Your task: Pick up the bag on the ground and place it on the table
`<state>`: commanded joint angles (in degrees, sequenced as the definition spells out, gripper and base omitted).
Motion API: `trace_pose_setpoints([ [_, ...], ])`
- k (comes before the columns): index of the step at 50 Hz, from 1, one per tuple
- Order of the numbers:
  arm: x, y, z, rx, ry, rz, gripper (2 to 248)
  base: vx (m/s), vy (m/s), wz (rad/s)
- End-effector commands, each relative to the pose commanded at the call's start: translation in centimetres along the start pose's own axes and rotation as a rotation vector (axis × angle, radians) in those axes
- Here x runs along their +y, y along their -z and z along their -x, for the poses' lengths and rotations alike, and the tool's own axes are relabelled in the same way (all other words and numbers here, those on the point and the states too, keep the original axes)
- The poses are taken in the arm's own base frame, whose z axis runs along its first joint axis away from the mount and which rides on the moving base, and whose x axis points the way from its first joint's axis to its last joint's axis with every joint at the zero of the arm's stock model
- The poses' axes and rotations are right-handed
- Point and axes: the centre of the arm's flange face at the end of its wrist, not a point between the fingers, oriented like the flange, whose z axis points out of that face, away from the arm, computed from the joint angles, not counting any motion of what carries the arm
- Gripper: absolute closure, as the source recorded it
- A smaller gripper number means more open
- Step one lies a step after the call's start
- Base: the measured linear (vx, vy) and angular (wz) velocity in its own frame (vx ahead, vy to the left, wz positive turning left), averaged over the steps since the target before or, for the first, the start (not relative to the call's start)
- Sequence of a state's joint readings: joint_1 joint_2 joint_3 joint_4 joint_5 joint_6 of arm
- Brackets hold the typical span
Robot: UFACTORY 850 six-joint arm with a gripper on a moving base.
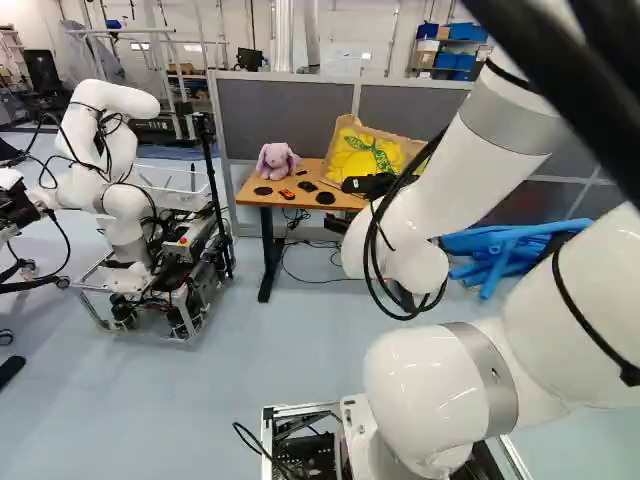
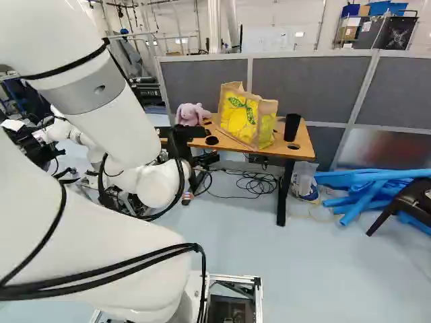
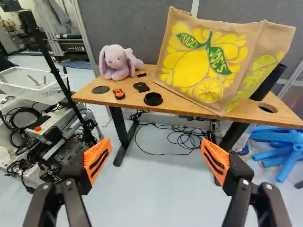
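- The tan bag with yellow lemon print and green leaves stands upright on the wooden tabletop, its base appearing to rest on the wood. I judge the placing as good as done; what remains is to back off cleanly and leave it standing.
- The black gripper with orange pads is released: its two fingers stand wide apart with nothing between them, and the bag is ahead of them, well clear of both pads.
- Keep the jaws spread while retreating, and draw straight back from the table before any swing or wrist turn; a sideways sweep could snag the bag's soft upper edge.
- The tall black cylinder stands close beside the bag, so any nudge to straighten the bag could tip it. Better leave both alone.
- Nearer the table's front lie the low black ring-shaped piece and the small orange-and-black tool; stay above or outside them. The lilac plush rabbit sits farther along and needs no attention.
- Below, mind the dark table leg: dropping the wrist before it is well back could bring a finger against it and jolt the tabletop.
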<state>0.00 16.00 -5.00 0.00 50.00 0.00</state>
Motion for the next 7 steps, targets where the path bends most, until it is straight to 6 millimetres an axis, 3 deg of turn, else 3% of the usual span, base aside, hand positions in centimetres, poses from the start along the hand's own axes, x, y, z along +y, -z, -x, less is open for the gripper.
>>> trace_pose_setpoints([
  [7, 0.00, 0.00, 0.00, 0.000, 0.000, 0.000, 3, 0.000, 0.000, 0.000],
])
